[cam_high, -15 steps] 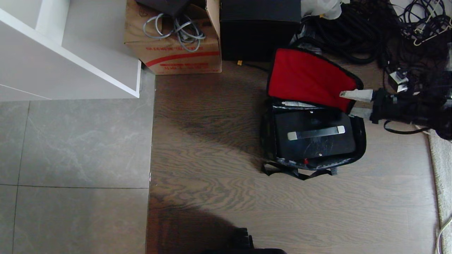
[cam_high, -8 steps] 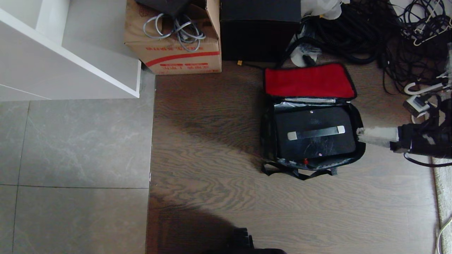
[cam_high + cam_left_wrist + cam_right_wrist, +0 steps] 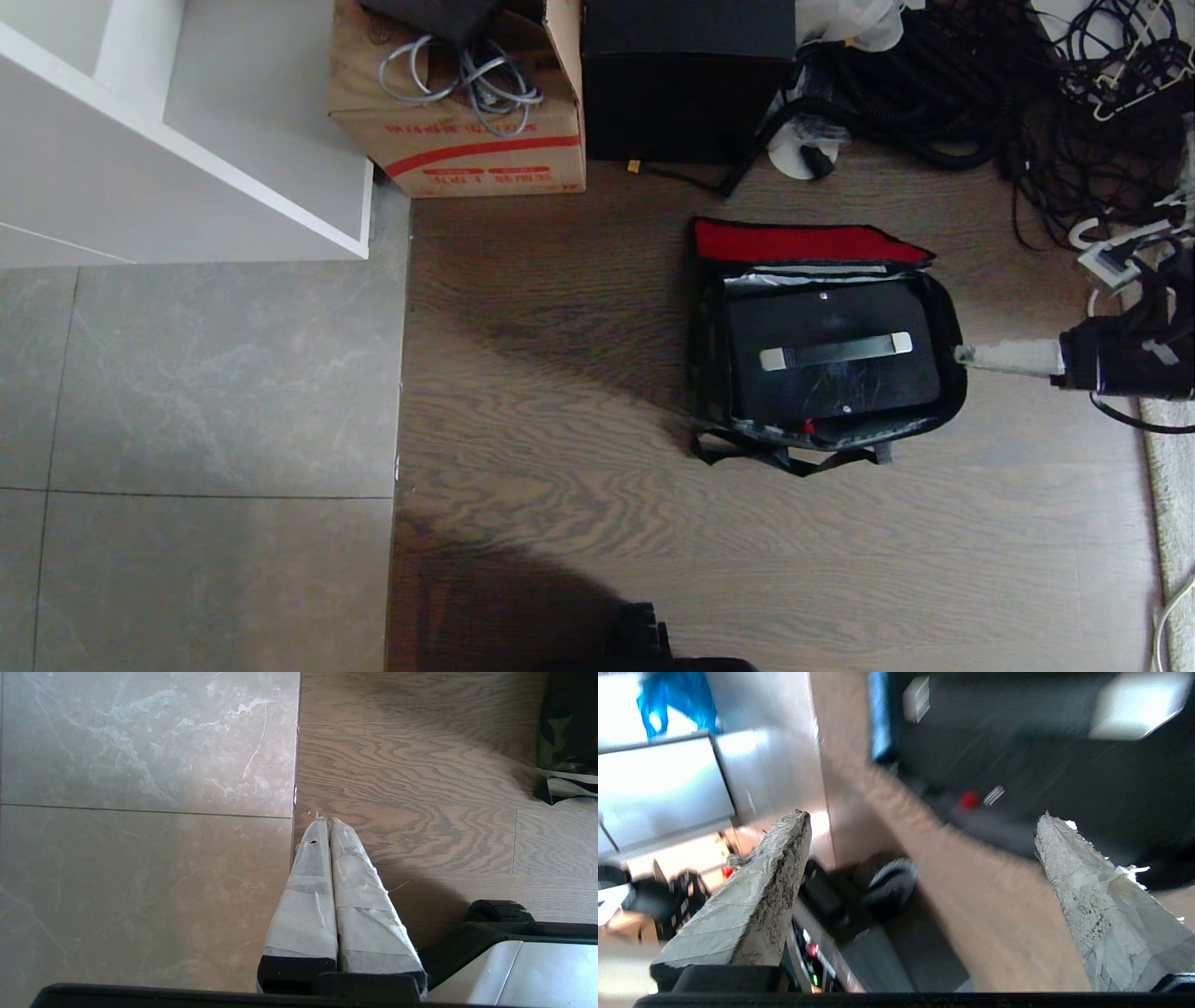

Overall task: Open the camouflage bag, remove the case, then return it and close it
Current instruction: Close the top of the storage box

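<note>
Head view: bag (image 3: pixel 945 308) lies unzipped, case (image 3: pixel 831 353) inside. Right pincer (image 3: pixel 966 355), spread and empty, hovers beside it; next it must grip the handle (image 3: pixel 836 352). Left pincer (image 3: pixel 325 823) is parked, pressed together.

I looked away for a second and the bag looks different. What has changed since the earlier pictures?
The right pincer let go of the red-lined flap of the camouflage bag and drew down to the bag's right side, open and empty. The flap has dropped back, away from the opening. The case stayed inside; the left pincer stayed parked, shut.
</note>
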Available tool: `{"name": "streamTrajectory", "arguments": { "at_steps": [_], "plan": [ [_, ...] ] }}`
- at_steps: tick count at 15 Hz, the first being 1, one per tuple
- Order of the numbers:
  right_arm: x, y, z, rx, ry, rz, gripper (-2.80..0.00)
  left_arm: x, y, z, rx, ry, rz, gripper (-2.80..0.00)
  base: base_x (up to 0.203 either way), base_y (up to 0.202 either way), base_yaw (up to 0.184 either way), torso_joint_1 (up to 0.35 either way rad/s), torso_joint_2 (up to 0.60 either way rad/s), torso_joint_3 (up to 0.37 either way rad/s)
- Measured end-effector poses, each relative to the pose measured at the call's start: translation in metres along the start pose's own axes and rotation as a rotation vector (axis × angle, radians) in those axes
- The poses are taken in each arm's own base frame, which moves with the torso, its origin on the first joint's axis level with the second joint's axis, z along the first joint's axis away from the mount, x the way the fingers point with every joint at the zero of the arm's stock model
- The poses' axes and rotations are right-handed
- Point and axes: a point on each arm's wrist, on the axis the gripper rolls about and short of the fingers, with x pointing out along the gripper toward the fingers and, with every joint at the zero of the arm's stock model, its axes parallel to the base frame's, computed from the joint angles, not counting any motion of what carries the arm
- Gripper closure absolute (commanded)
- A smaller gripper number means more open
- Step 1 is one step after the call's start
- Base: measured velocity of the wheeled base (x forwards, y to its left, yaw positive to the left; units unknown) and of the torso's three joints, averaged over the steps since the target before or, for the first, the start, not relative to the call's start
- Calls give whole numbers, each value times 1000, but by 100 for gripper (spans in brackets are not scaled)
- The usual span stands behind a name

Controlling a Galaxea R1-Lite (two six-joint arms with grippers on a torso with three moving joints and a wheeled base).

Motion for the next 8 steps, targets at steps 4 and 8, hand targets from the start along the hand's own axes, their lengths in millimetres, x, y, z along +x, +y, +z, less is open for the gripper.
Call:
{"name": "streamTrajectory", "arguments": {
  "at_steps": [4,8],
  "plan": [
    [6,-38,55,154,-70,-117,-280,0,0,0,0,0,0,0,0,0,0,0,0,0],
    [33,-74,98,409,-250,-302,-280,0,0,0,0,0,0,0,0,0,0,0,0,0]
  ]
}}
